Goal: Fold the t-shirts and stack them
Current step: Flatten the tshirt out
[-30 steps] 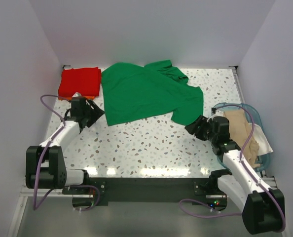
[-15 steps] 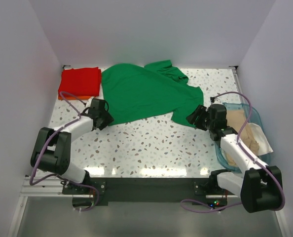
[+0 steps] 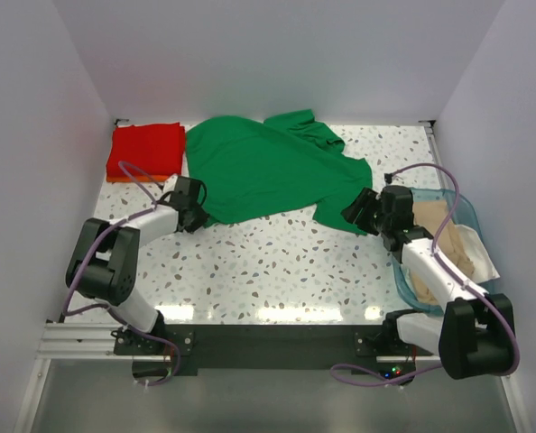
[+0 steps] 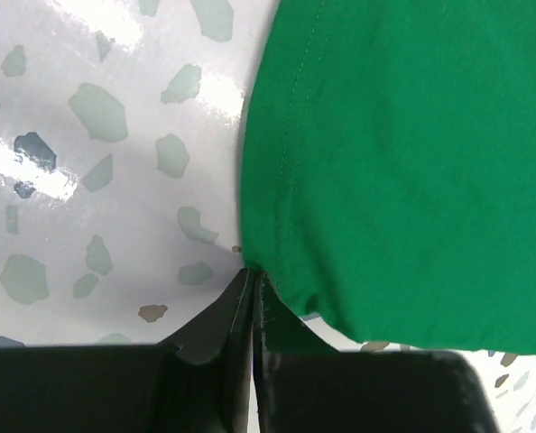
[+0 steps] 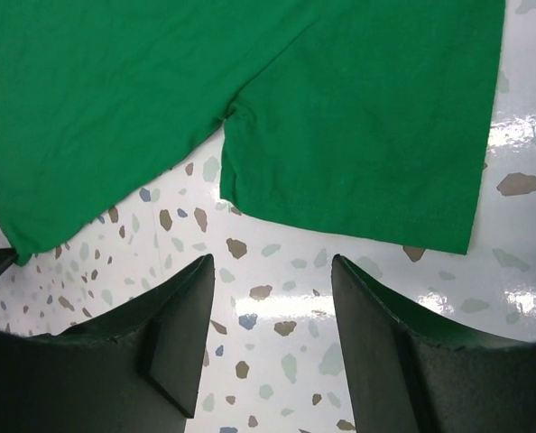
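A bright green t-shirt [image 3: 268, 171] lies spread across the back of the table, also filling the left wrist view [image 4: 412, 162] and the right wrist view [image 5: 340, 108]. My left gripper [image 3: 198, 216] is shut on its near left hem corner, the fabric bunching at the fingertips [image 4: 253, 271]. My right gripper [image 3: 351, 216] stands open just short of the sleeve's hem [image 5: 349, 225], with only bare table between its fingers [image 5: 272, 271]. A folded red t-shirt [image 3: 146, 149] sits in the back left corner on an orange one [image 3: 115, 179].
A translucent blue basket [image 3: 466, 209] at the right edge holds beige [image 3: 435, 236] and white [image 3: 481, 260] t-shirts, close beside my right arm. White walls close in the table on three sides. Speckled table surface [image 3: 268, 262] lies between the arms.
My left gripper moved right to the green t-shirt's near left corner and shut on it. My right gripper swung up to the sleeve's hem and stayed open.
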{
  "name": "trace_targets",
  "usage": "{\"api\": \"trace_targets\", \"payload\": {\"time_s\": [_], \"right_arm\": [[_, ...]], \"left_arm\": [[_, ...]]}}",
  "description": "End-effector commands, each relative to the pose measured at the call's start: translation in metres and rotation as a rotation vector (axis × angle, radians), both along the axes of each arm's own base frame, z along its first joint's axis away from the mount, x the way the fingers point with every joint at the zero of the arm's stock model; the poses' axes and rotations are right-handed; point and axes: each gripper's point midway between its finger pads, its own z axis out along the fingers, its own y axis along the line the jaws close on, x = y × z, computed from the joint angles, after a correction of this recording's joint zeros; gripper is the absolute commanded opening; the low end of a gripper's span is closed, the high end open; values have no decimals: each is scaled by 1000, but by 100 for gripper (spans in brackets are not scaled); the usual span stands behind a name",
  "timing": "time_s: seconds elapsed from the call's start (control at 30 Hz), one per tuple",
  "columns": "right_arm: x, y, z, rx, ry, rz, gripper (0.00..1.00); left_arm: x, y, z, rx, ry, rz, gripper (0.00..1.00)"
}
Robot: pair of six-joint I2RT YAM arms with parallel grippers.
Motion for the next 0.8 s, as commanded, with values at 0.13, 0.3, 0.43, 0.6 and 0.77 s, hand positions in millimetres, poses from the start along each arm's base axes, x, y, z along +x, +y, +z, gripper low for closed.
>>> {"api": "trace_targets", "payload": {"time_s": [0.13,0.3,0.43,0.6,0.77], "right_arm": [[12,-10,7,-59,-10,-36,58],[9,-19,-8,-97,50,-69,58],[13,-22,-21,-121,90,-76,59],[20,-24,-34,-143,132,-91,61],[13,-16,-53,-150,186,-52,63]], "left_arm": [[3,10,22,54,-19,6,0],[-12,47,42,68,-53,71,0],[-24,81,51,55,-87,132,0],[-31,88,49,84,-66,124,0],[-36,95,46,85,-49,130,0]]}}
